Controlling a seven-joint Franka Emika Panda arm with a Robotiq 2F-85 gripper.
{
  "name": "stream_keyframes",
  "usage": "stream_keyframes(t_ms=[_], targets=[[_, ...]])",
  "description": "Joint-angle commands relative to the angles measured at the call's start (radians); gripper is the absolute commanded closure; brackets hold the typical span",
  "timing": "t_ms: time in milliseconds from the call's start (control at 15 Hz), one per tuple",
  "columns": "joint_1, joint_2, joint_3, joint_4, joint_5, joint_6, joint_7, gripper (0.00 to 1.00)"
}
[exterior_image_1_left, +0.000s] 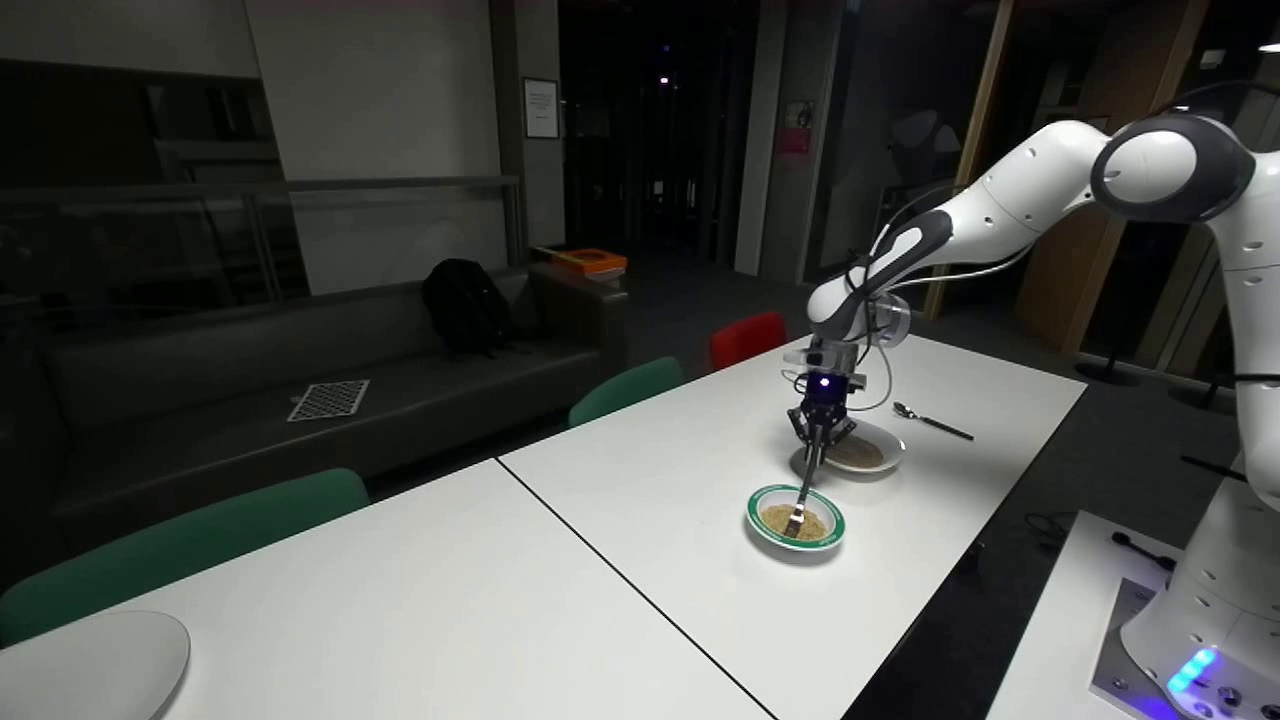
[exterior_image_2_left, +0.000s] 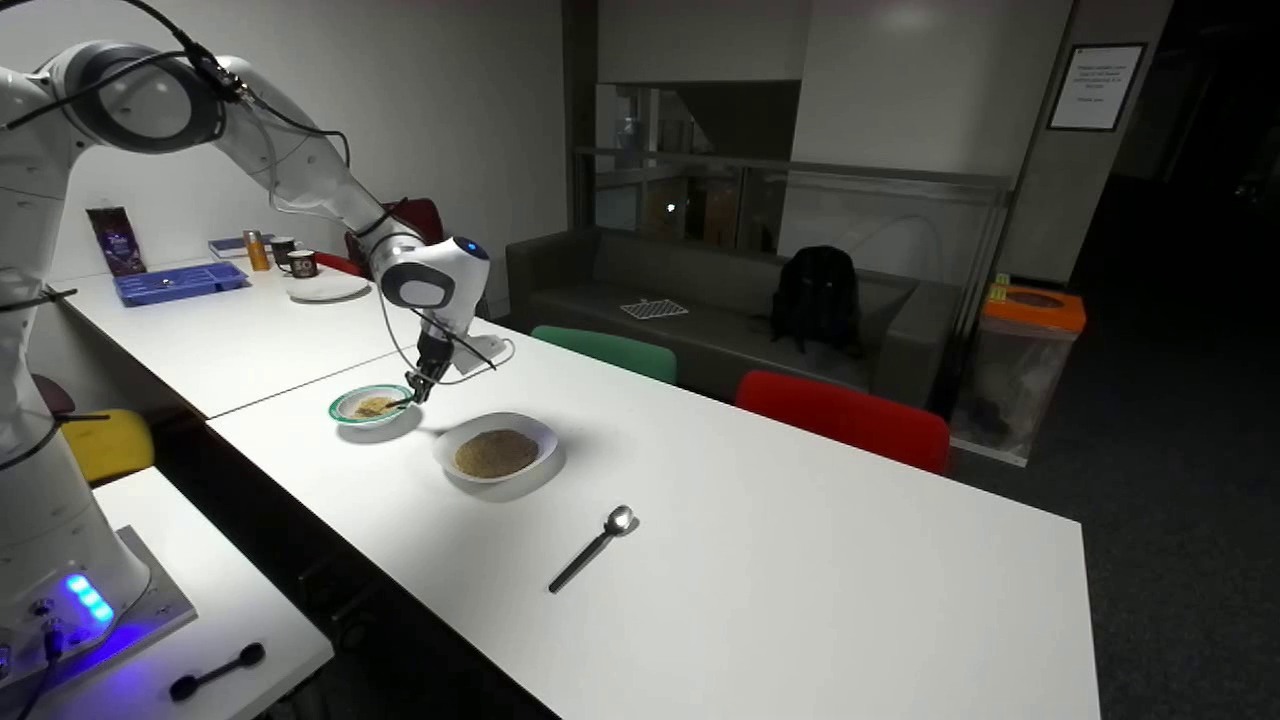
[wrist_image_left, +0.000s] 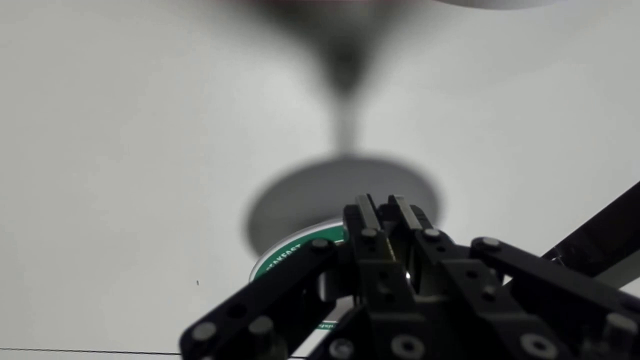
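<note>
Across the lower half of an exterior view, a white table is spreading. Right of centre, a white bowl is sitting partly behind the gripper; lower down, a green-rimmed bowl is holding tan grains. The gripper is pinching a utensil, its metal end slanting down into the green-rimmed bowl; contact with the grains: cannot tell. Possible faults: slim handle twisting in the grip if its end is catching the bowl; sideways pressure sliding that bowl, scattering grains.

We are observing, in an exterior view, the gripper clasping a utensil angled down over a green-rimmed bowl.
</note>
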Motion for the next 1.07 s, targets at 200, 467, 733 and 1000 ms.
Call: stream_keyframes(t_ms=[200,467,733,1000], targets=[[0.013,-0.138,-0.002,-0.043,-0.122,-0.009,0.117,0.97],[0.028,-0.213,-0.006,-0.067,-0.168,0.008,0.168,0.97],[0.059,-0.305,-0.029,-0.117,-0.325,0.054,0.272,0.97],[0.078,-0.39,-0.047,-0.171,-0.542,0.08,0.422,0.97]])
